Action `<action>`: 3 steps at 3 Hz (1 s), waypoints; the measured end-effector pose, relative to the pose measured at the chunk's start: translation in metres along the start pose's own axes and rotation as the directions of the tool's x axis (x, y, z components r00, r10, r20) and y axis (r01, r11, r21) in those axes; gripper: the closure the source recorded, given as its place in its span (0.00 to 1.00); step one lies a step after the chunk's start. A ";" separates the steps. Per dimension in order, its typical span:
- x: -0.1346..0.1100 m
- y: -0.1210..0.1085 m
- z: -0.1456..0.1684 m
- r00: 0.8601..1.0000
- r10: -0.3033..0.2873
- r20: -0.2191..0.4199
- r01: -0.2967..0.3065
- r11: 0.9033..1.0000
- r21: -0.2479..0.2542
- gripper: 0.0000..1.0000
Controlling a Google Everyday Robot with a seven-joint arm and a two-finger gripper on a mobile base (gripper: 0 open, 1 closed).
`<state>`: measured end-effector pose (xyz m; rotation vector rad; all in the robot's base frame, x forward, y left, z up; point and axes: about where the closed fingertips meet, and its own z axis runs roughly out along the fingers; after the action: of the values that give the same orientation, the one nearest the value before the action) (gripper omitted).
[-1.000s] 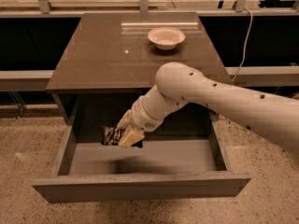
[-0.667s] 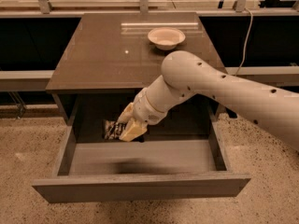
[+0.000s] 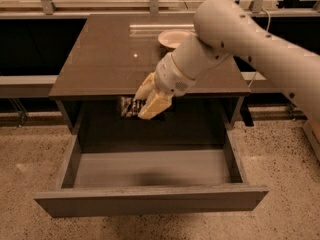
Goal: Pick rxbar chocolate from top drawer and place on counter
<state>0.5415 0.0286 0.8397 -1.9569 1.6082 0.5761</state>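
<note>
My gripper (image 3: 146, 105) is shut on the rxbar chocolate (image 3: 129, 107), a small black wrapper with white print that sticks out to the left of the yellowish fingers (image 3: 156, 104). I hold it in the air just in front of the counter's front edge, above the back of the open top drawer (image 3: 150, 199). The drawer is pulled out, grey inside, with nothing lying in it. The counter (image 3: 110, 59) is a glossy dark slab above the drawer. My white arm (image 3: 235, 29) reaches in from the upper right.
A white bowl (image 3: 172, 38) stands on the counter at the back, partly behind my arm. Dark shelves flank the cabinet left and right. A speckled floor (image 3: 30, 184) surrounds the drawer. A cable hangs at the right.
The gripper has risen out of the drawer with the bar, from low inside it up to the level of the counter's front edge, and shifted slightly back.
</note>
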 end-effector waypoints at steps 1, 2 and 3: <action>0.011 -0.046 -0.030 0.991 0.080 -0.106 -0.084 0.996 -0.041 1.00; 0.031 -0.090 -0.008 0.960 0.175 -0.217 -0.199 0.976 -0.092 1.00; 0.028 -0.123 0.023 0.939 0.208 -0.272 -0.249 0.961 -0.123 1.00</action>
<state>0.6683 0.0399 0.8212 -2.0378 2.0274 0.5703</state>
